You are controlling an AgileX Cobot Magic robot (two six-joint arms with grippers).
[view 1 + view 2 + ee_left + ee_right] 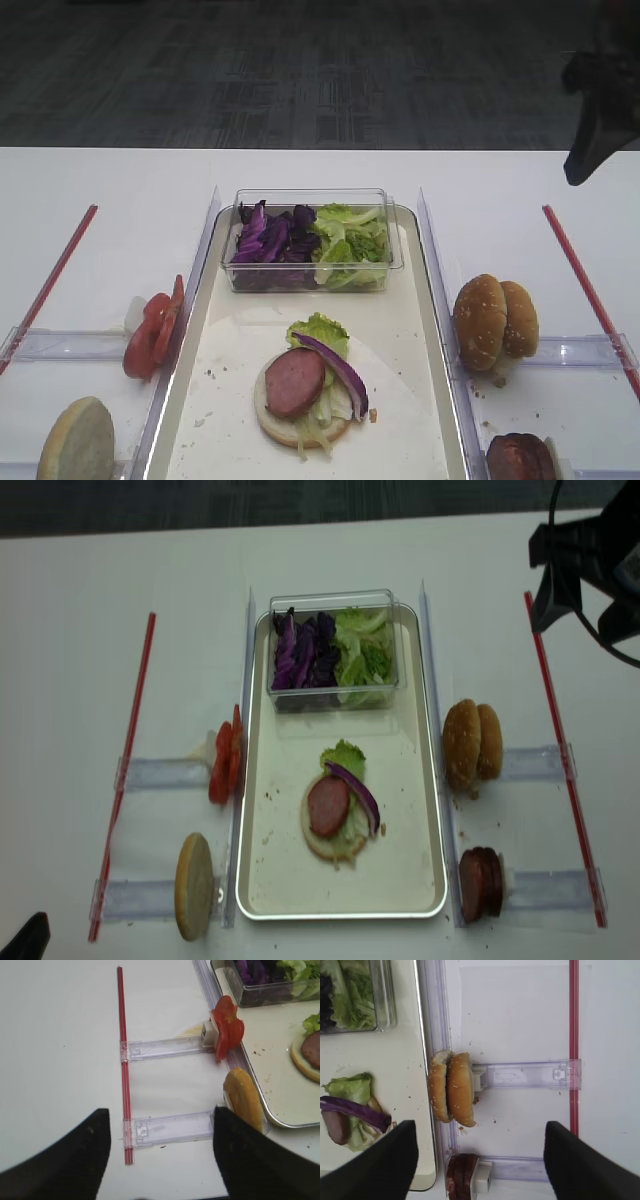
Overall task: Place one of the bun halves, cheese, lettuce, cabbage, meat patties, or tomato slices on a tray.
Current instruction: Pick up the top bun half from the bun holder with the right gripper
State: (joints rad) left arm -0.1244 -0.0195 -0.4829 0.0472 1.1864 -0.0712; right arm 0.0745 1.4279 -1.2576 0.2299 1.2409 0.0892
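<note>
Hovering above the right side of the table (120,190), the right gripper (477,1160) has its jaws spread wide and carries nothing. The seeded bun tops (452,1087) stand on edge in a clear rack (530,1075) just outside the right edge of the tray (425,400), touching each other.

On the tray's paper lining, toward its near end, sits an open burger: bun base (300,428), lettuce (320,332), a meat slice (295,380) and a purple cabbage strip (340,368). No top is on it yet.

Judged step: approach to a bun top, grasp not begun.

Next move likely calls for lowering the right gripper, lining the jaws across one bun's flat faces, and closing without dragging its neighbour.

Left gripper (157,1152) idles open near the table's front-left corner, beside a pale bun half (244,1097) and tomato slices (227,1030).
</note>
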